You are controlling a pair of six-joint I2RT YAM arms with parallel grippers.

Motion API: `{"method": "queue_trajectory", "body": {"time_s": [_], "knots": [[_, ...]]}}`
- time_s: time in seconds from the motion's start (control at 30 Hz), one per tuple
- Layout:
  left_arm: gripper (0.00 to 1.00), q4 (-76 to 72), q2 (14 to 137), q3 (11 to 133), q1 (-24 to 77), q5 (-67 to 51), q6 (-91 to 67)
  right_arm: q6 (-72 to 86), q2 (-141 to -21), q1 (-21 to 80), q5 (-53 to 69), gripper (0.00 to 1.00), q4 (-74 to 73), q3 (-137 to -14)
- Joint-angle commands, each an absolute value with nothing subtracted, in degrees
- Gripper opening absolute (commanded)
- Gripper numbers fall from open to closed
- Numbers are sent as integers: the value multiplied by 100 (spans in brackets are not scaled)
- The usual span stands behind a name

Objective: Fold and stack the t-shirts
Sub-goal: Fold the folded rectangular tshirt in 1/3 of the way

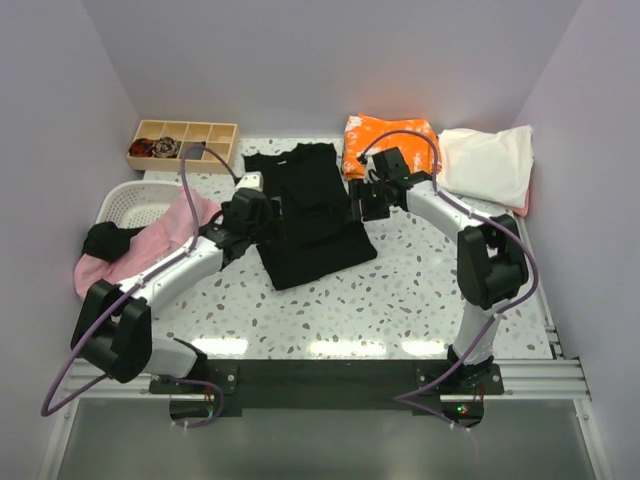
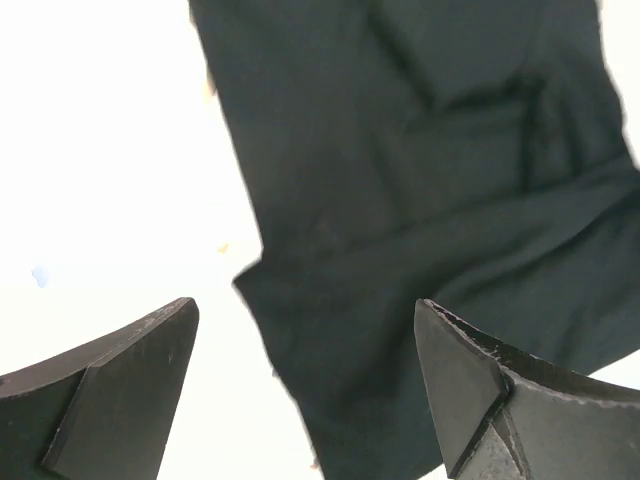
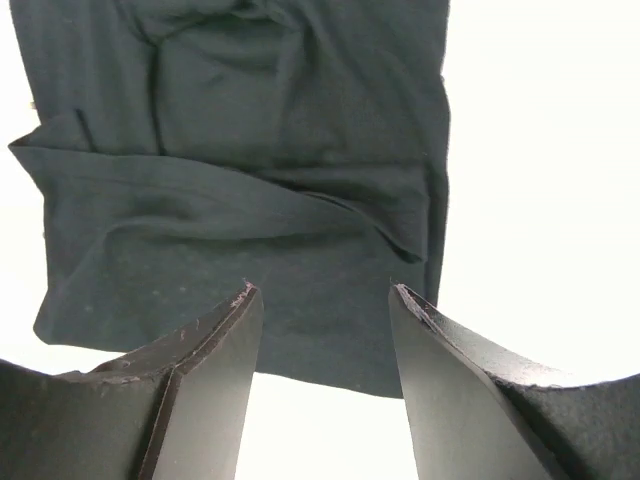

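Left gripper (image 2: 305, 310) and right gripper (image 3: 322, 290) both hung open, empty, over black t-shirt (image 1: 312, 235) at frame centre, loosely folded. Risk: pinching one layer only would drag the fold crooked.

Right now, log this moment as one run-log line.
black t-shirt: partly folded over | left gripper: open, over shirt edge | right gripper: open, over shirt edge

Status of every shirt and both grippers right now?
black t-shirt: flat on the table, creased, partly folded over, not gripped
orange t-shirt: folded, at the far edge
cream t-shirt: folded, far right corner
pink t-shirt: unfolded, draped over the basket rim
left gripper: open, above the black t-shirt's edge
right gripper: open, above the black t-shirt's edge
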State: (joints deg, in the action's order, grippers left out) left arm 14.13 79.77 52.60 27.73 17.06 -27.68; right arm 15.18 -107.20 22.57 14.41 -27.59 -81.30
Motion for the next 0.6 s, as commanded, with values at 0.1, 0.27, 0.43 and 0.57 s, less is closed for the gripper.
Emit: {"method": "queue_trajectory", "body": {"time_s": [0.1,0.27,0.43,0.57], "knots": [[94,1196,7945,4255,2725,1187,-3593,1441,-10907,2136,1055,58,-2786,-8244],[93,484,8094,3780,2733,967,-3946,1433,-11223,2022,1028,58,-2900,-8499],[93,-95,8218,3665,2733,941,-4052,1520,-11408,2030,1282,58,-2822,-8455],[92,-421,8516,3726,2733,888,-4008,1573,-11487,2021,1484,58,-2620,-8332]]}}
